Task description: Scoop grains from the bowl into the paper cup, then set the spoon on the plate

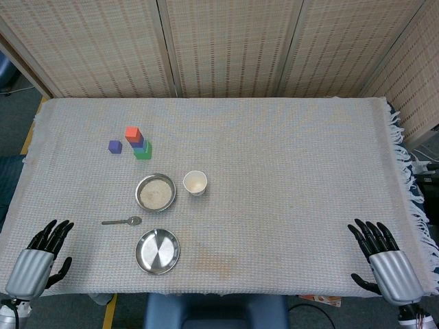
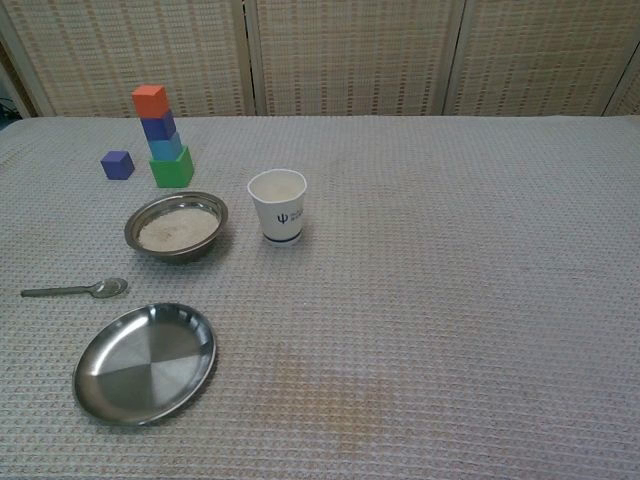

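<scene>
A steel bowl [image 1: 156, 192] [image 2: 176, 226] holding pale grains sits left of centre. Just to its right stands a white paper cup [image 1: 195, 183] [image 2: 278, 205], upright. A metal spoon [image 1: 122, 221] [image 2: 75, 290] lies flat on the cloth in front of the bowl, handle pointing left. Nearer the front edge rests an empty steel plate [image 1: 158, 251] [image 2: 145, 362]. My left hand [image 1: 39, 258] hovers at the front left corner, fingers spread and holding nothing. My right hand [image 1: 384, 260] hovers at the front right, likewise spread and empty. Neither hand shows in the chest view.
A stack of coloured blocks [image 1: 138, 142] [image 2: 161, 136] and a lone purple cube [image 1: 115, 146] [image 2: 117, 165] sit behind the bowl at the back left. A grey woven cloth [image 1: 288, 178] covers the table, fringed at the right edge. Wicker screens stand behind.
</scene>
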Robot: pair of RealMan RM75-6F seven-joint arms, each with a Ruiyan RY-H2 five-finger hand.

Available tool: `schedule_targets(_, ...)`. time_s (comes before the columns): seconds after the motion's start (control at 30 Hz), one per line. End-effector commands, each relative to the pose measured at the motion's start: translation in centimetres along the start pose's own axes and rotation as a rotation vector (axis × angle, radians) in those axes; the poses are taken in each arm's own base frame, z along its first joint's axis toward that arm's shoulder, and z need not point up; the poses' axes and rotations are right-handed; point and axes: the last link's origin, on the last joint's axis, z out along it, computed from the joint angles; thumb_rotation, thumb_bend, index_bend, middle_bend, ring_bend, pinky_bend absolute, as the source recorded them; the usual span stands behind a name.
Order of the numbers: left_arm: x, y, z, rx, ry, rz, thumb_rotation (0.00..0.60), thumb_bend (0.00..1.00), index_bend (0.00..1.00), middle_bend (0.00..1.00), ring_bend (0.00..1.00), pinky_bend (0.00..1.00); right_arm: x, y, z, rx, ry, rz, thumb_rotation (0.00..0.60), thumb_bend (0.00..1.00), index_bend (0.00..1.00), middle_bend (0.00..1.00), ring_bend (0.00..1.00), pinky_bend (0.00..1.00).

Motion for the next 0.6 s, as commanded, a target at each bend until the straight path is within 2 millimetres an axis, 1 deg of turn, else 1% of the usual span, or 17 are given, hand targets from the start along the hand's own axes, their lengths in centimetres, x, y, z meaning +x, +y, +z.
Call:
schedule_targets(0.03, 0.0, -0.1, 0.0, 0.016, -0.004, 0.0, 0.6, 0.44, 0.0, 0.05, 0.01, 0.19, 0.0, 0.1, 0.1, -0.004, 0.0, 0.005, 0.6, 0.04, 0.0, 0.0, 0.0, 0.0)
schedule_targets(0.07, -0.1, -0.1, 0.1, 0.017, -0.007, -0.002, 0.6, 0.44, 0.0, 0.05, 0.01, 0.19, 0.1, 0.0, 0.1, -0.003, 0.001, 0.009, 0.6, 0.04, 0.0, 0.0, 0.0, 0.0)
schedule_targets(0.1, -0.1, 0.0, 0.2, 0.02, -0.007, -0.005, 0.6, 0.44, 0.0, 0.08, 0.03, 0.21, 0.1, 0.1, 0.1, -0.004, 0.003, 0.01, 0.6, 0.04, 0.0, 0.0, 0.0, 0.0)
schedule_targets(0.13, -0.3, 0.1, 0.5, 0.027, -0.004, -0.007, 0.6, 0.44, 0.0, 0.14, 0.09, 0.26, 0.2, 0.1, 0.0, -0.008, 0.005, 0.009, 0.6, 0.04, 0.0, 0.0, 0.0, 0.0)
schedule_targets(0.17, -0.4, 0.1, 0.7, 0.03, 0.0, -0.008, 0.6, 0.44, 0.0, 0.23, 0.18, 0.33, 0.2, 0.1, 0.0, -0.011, 0.007, 0.008, 0.6, 0.04, 0.0, 0.0, 0.0, 0.0)
schedule_targets(0.2, -0.5, 0.3, 1.0, 0.034, 0.003, -0.012, 0.6, 0.44, 0.01, 0.4, 0.34, 0.46, 0.2, 0.2, 0.0, -0.013, 0.008, 0.007, 0.6, 0.04, 0.0, 0.0, 0.0, 0.0)
schedule_targets(0.23, -1.0, 0.4, 1.4, 0.041, -0.005, -0.02, 0.6, 0.44, 0.05, 0.59, 0.52, 0.6, 0.2, 0.1, 0.1, -0.013, 0.008, 0.006, 0.6, 0.04, 0.0, 0.0, 0.0, 0.0)
schedule_targets(0.27, -1.4, 0.6, 1.8, 0.041, -0.016, -0.026, 0.6, 0.44, 0.1, 0.74, 0.66, 0.72, 0.1, 0.1, 0.1, -0.014, 0.005, 0.006, 0.6, 0.04, 0.0, 0.0, 0.0, 0.0)
schedule_targets(0.3, -1.7, 0.9, 2.2, 0.041, -0.023, -0.031, 0.6, 0.44, 0.19, 0.88, 0.79, 0.83, 0.0, 0.1, 0.2, -0.016, -0.002, 0.004, 0.6, 0.04, 0.0, 0.0, 0.0, 0.0)
schedule_targets(0.33, -2.3, 1.2, 2.8, 0.042, -0.035, -0.031, 0.6, 0.44, 0.28, 0.95, 0.88, 0.92, -0.2, 0.1, 0.2, -0.017, -0.014, 0.005, 0.6, 0.04, 0.0, 0.0, 0.0, 0.0)
schedule_targets(0.4, -3.2, 1.6, 3.6, 0.041, -0.059, -0.019, 0.6, 0.44, 0.39, 1.0, 0.97, 0.99, -0.2, 0.1, 0.4, -0.017, -0.02, 0.009, 0.6, 0.04, 0.0, 0.0, 0.0, 0.0)
schedule_targets(0.5, -4.4, 2.4, 5.1, 0.057, -0.077, -0.019, 0.6, 0.44, 0.43, 1.0, 1.0, 1.0, -0.2, 0.1, 0.4, -0.019, -0.022, 0.013, 0.6, 0.04, 0.0, 0.0, 0.0, 0.0)
schedule_targets(0.6, -5.4, 3.1, 6.3, 0.072, -0.078, -0.023, 0.6, 0.44, 0.45, 1.0, 1.0, 1.0, 0.1, 0.2, 0.3, -0.024, -0.009, 0.021, 0.6, 0.04, 0.0, 0.0, 0.0, 0.0)
